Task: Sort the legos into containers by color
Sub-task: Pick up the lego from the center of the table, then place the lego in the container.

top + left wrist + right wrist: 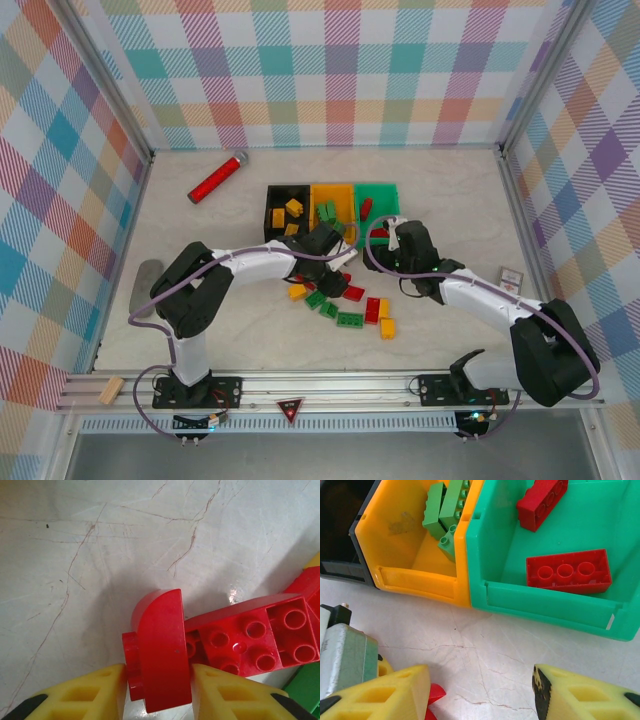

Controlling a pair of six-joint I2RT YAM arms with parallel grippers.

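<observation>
Red curved brick [160,650] clamped between the yellow fingers [95,695] of the left gripper [159,677], down at the table [75,555], touching a red studded brick [245,640] at its side. Other loose legos [350,305] in red, green and yellow strewn about the table's middle, toward its near edge. Farther back, toward the far edge, side by side in a row: black bin [268,205] with yellow bricks [293,208], orange-yellow bin [415,580] with green bricks [447,510], green bin [545,605] with two red bricks [568,571]. Right gripper [480,680] spread wide, gripping nothing, over bare table just before the near walls of the orange-yellow and green bins.
</observation>
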